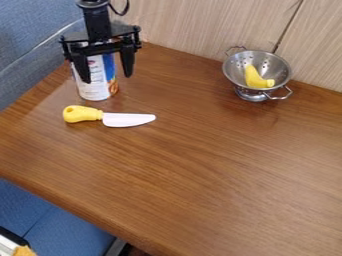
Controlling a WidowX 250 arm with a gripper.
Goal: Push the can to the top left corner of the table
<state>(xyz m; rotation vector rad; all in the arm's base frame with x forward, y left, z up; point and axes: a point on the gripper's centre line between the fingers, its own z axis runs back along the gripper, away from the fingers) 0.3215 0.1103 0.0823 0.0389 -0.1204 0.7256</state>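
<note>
I have the gripper (107, 79) at the upper left of my camera view, hanging down from the top edge over the can (98, 89). Its two fingers are spread wide and released, one in front of the can's left side, the other just beside its right side, so the can stands between them without being clenched. The can is upright on the wooden table (200, 165), near the far left corner, with a white, blue and red label toward me. Just in front of it I see a toy knife (127, 119) lying flat, its yellow handle to the left and its white blade pointing right. Well apart from these, toward the far right of the table, I have a metal colander (234, 75) standing on its base, with a looped handle on either side and a curved yellow piece (257, 78) resting inside. Behind the table I see a pale wood-grain panel (187, 25), and blue upholstery (33, 30) at the left.
</note>
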